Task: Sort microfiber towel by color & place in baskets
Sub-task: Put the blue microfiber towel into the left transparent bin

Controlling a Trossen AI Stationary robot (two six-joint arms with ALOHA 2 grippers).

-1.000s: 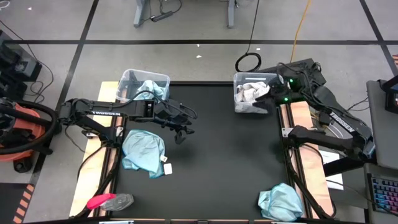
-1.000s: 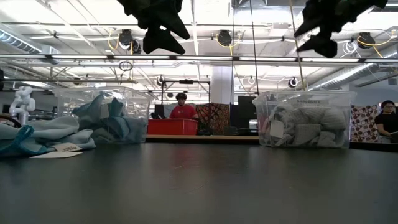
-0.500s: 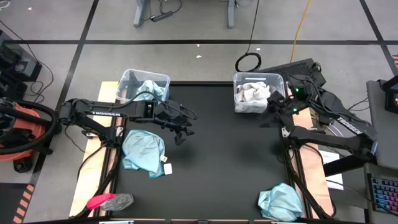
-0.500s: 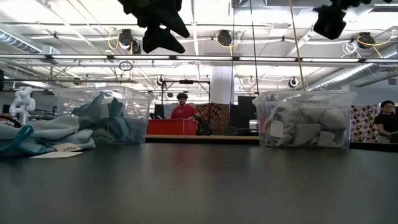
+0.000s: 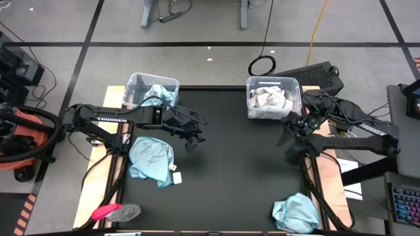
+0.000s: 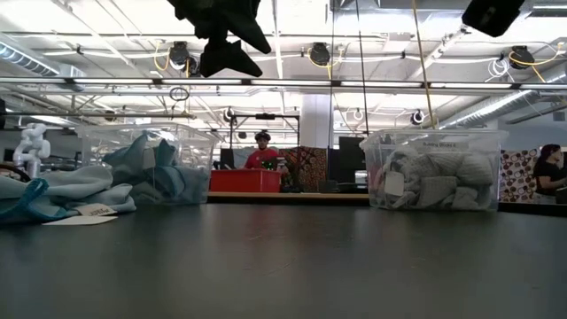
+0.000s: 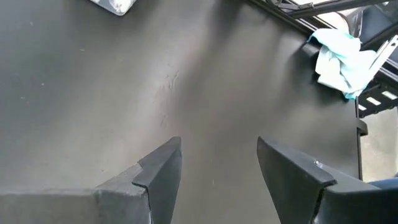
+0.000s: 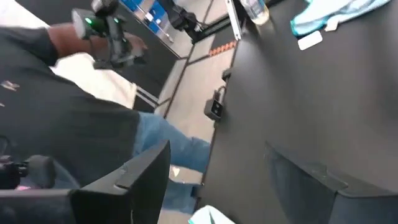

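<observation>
One teal towel (image 5: pixel 152 160) lies crumpled on the table's left side, its white tag (image 5: pixel 176 177) beside it. A second teal towel (image 5: pixel 296 211) sits at the near right corner. The left basket (image 5: pixel 134 84) holds teal cloth, and the right basket (image 5: pixel 293 88) holds grey-white cloths (image 6: pixel 434 182). My left gripper (image 5: pixel 193 136) hovers open above bare table, right of the first teal towel. My right gripper (image 5: pixel 287 134) hovers open, near of the right basket. In the right wrist view its fingers (image 8: pixel 146 171) stand apart over the table, with a teal towel (image 8: pixel 336 12) beyond them.
A pink-and-grey object (image 5: pixel 115 212) lies at the near left corner. A person in jeans (image 8: pixel 93 124) stands past the table's edge in the right wrist view. Dark bare table (image 5: pixel 236 170) stretches between the arms. Both baskets stand at the far edge.
My right gripper has drawn back from over the right basket toward the table's near edge and turned about, staying open. The grey-white cloths stay in the basket.
</observation>
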